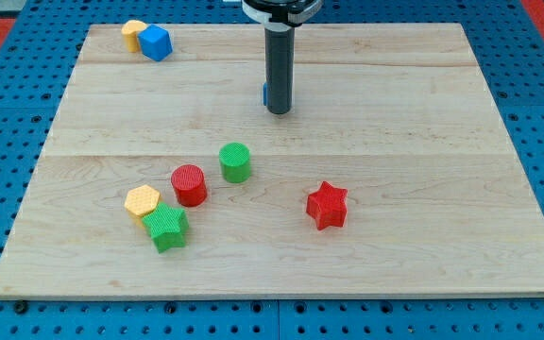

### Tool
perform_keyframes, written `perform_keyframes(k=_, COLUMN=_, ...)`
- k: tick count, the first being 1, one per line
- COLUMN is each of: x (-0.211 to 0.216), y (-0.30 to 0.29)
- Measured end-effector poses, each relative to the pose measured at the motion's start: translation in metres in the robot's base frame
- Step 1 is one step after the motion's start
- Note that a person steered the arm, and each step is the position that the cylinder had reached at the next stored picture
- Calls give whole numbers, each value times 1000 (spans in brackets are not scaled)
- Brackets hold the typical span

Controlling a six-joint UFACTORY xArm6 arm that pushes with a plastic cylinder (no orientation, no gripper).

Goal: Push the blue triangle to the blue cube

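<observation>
Blue sliver only: the blue triangle [264, 94] shows as a thin strip at the view's left edge of the rod, the rest hidden behind it, so shape cannot be confirmed from this view. My tip [279, 112] sits touching or just beside that strip, on its view's right and slightly toward the view's bottom. The tool is a plain rod with nothing to spread or pinch; it holds nothing. The blue cube [156, 42] lies well apart from the triangle, toward the view's left and top, touching a yellow block [134, 35] on its far left side. Judgement: the triangle already lies on the cube side of my tip, so the push line runs leftward and upward across bare wooden surface [423, 142]. Risk: the triangle slips off the rod's rounded side.
</observation>
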State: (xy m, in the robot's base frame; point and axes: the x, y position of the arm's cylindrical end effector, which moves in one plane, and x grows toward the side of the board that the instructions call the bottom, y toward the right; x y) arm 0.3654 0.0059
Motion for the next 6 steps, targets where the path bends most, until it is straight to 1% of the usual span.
perform_keyframes(k=1, x=0, y=0)
perform_keyframes(k=2, x=0, y=13)
perform_keyframes(k=4, x=-10, y=77)
perform_keyframes(k=5, x=-28, y=-18)
perform_keyframes(k=6, x=-68, y=-105)
